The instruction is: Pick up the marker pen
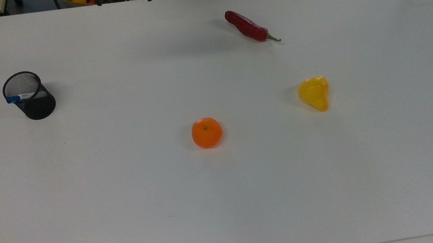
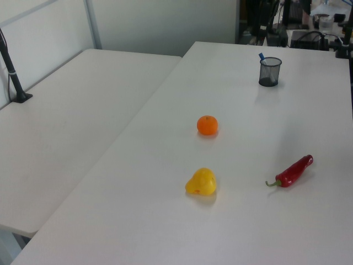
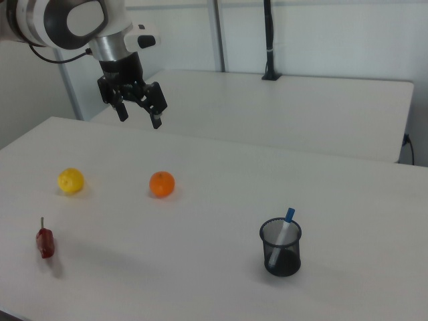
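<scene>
Right view, from its left: a red chilli pepper [image 3: 45,243] lies near the table's [image 3: 200,281] front edge, a yellow fruit [image 3: 70,180] sits behind it, and the tool [image 3: 140,115] hangs in the air above and behind both, its two black fingers [image 3: 157,120] spread apart with nothing between them. An orange [image 3: 162,184] rests on the table below and a little to the right view's right of the tool. Further right, well apart from the tool and much lower, a black mesh cup [image 3: 281,248] stands upright with the marker pen [image 3: 285,229] inside it. The pen leans in the cup, its long axis near upright and tipped toward the right view's right, blue cap uppermost and clear of the rim. Its lower barrel is seen through the mesh; the bottom end cannot be made out.

In the top view the cup [image 1: 32,97] stands at the far left of the table [image 1: 224,200], the pen [image 1: 19,97] lying across its mouth with the blue cap pointing to the top view's left and resting on the rim; the far end of the white barrel is lost against the mesh. The orange [image 1: 206,132] is near the middle, the chilli [image 1: 247,26] and yellow fruit [image 1: 314,93] further right.

In the left view the yellow fruit [image 2: 201,183], orange [image 2: 207,125], cup and chilli follow in turn; just the pen's blue cap [image 2: 261,56] shows above the rim.
</scene>
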Controlling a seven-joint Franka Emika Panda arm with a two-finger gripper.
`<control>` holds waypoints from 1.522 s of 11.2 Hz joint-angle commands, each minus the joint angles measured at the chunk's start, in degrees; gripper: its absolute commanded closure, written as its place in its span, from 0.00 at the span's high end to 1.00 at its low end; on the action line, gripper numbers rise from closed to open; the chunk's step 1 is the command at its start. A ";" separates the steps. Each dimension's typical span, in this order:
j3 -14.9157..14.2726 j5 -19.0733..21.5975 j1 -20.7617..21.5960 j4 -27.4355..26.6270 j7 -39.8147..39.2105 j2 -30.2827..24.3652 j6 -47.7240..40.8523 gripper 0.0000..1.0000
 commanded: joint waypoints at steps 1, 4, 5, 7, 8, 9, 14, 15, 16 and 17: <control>-0.50 0.08 0.52 -1.48 1.37 -1.20 0.96 1.00; -0.50 0.08 0.52 -1.48 1.46 -1.29 0.88 1.00; -0.50 0.17 0.43 -1.48 1.37 -1.29 0.88 1.00; -0.50 0.17 -0.01 -1.83 1.11 -1.47 0.96 1.00; -0.50 0.26 -0.18 -1.84 0.93 -1.38 1.05 1.00; -0.50 0.26 -0.18 -1.84 0.85 -1.29 1.23 1.00; -0.50 0.17 -2.29 -2.27 -8.02 -0.68 1.05 1.00; -0.50 0.17 -2.64 -2.10 -7.77 -0.59 0.96 1.00; -0.50 0.08 -3.17 -2.10 -8.12 -0.67 0.88 1.00; 0.02 -0.53 -3.17 -2.27 -8.12 -0.50 1.05 1.00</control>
